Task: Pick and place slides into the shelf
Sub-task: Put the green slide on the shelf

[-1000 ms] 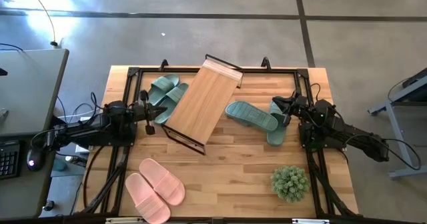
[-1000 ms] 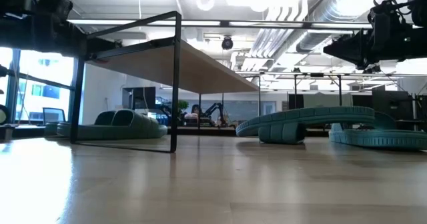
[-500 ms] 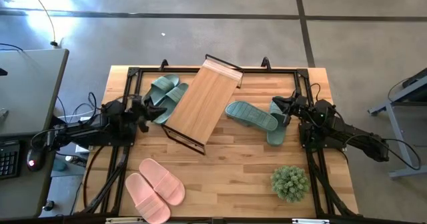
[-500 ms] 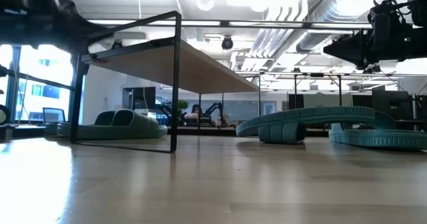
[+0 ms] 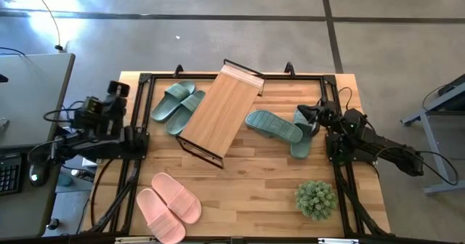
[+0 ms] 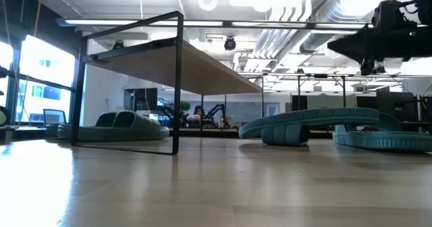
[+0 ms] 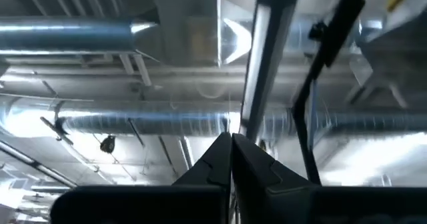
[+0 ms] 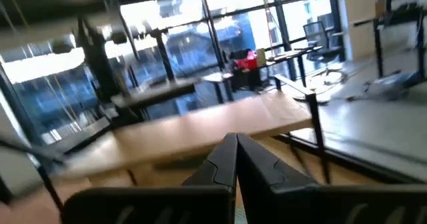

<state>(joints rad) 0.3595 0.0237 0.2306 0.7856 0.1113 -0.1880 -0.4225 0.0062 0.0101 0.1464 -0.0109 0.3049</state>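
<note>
The left gripper [image 7: 231, 159] — clenched, empty — has pulled back off the table's left edge. The right gripper [image 5: 317, 118], also clenched empty, waits over the green slides [image 5: 275, 126]. No slides sit in the shelf [image 5: 218, 112] yet — the job is barely begun.

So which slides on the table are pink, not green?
The pale pink rubber slides at the near left corner; every other slide is sage green.
</note>
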